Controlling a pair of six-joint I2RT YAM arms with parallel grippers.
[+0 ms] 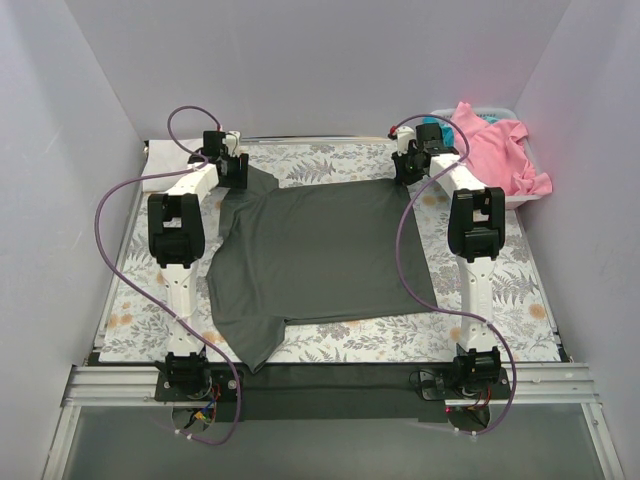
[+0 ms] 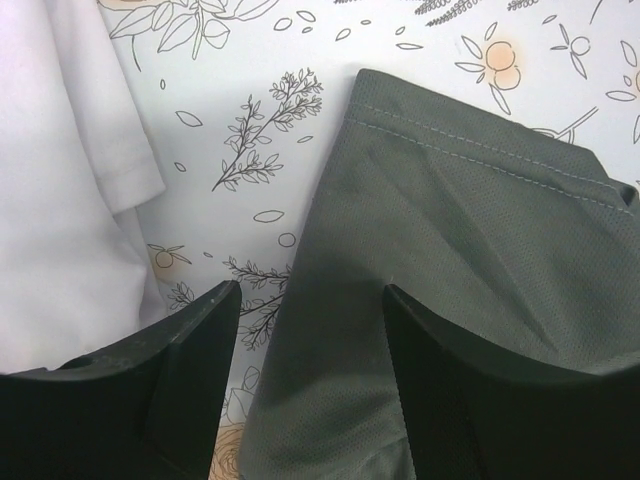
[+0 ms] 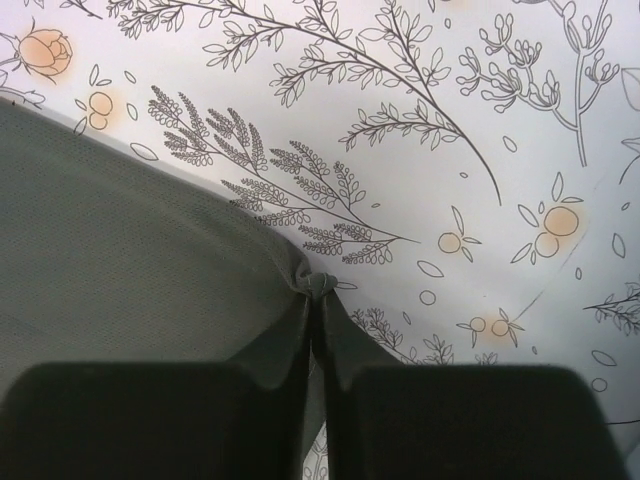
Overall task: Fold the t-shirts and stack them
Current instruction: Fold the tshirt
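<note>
The dark charcoal t-shirt (image 1: 315,255) lies spread flat on the floral table cloth (image 1: 500,300). My left gripper (image 1: 230,165) is open at the shirt's far left corner. In the left wrist view (image 2: 310,292) its fingers straddle the grey sleeve (image 2: 450,220) without closing on it. My right gripper (image 1: 410,165) is at the far right corner, shut on a pinched fold of the charcoal shirt (image 3: 150,230), with the cloth bunched at the fingertips (image 3: 320,300). The white t-shirt (image 2: 60,200) lies at the far left (image 1: 165,155). The pink t-shirt (image 1: 495,150) and a bit of the teal one (image 1: 432,127) are in the basket.
The white plastic basket (image 1: 520,198) stands at the back right corner, with the pink shirt hanging over its rim. White walls enclose the table on three sides. Purple cables loop from both arms over the cloth.
</note>
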